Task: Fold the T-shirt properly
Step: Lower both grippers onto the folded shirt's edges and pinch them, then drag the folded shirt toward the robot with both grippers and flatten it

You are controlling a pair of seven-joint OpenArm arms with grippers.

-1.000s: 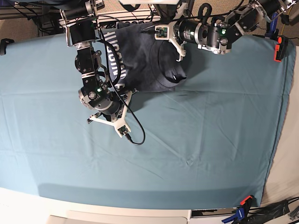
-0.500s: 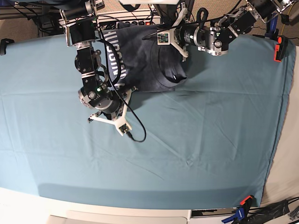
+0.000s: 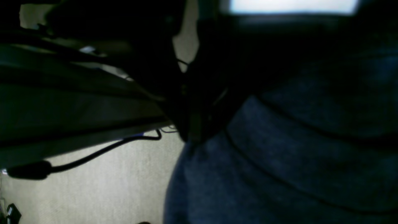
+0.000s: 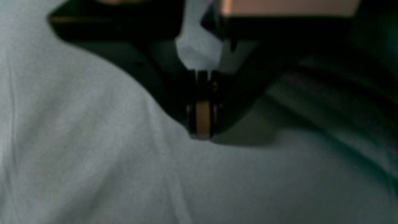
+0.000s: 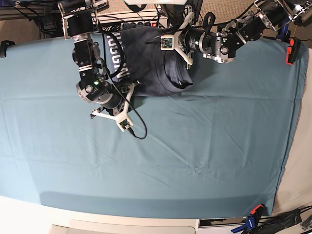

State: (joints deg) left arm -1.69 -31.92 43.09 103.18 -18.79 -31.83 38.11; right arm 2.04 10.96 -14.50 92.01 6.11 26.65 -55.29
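Note:
The slate blue-grey T-shirt (image 5: pixel 151 68) lies bunched at the back middle of the teal table cloth (image 5: pixel 195 146), with white lettering (image 5: pixel 117 56) on its left part. My left gripper (image 5: pixel 158 39) is at the shirt's back edge. In the left wrist view this gripper (image 3: pixel 189 130) is shut on the shirt's fabric (image 3: pixel 279 161), which hangs from it. My right gripper (image 5: pixel 132 90) is at the shirt's near left corner. In the right wrist view its tips (image 4: pixel 200 130) are shut against pale cloth, with dark folds (image 4: pixel 326 93) to the right. No fabric shows between those tips.
An orange clamp (image 5: pixel 292 48) holds the cloth at the back right and a black clamp (image 5: pixel 4 46) at the back left. More clamps (image 5: pixel 251 217) sit at the front right corner. A black cable (image 5: pixel 139 129) loops from the right wrist. Cables and floor lie behind the table.
The right arm has moved toward the back of the table. The left gripper has moved slightly toward the front and left, and the lettering has shifted back.

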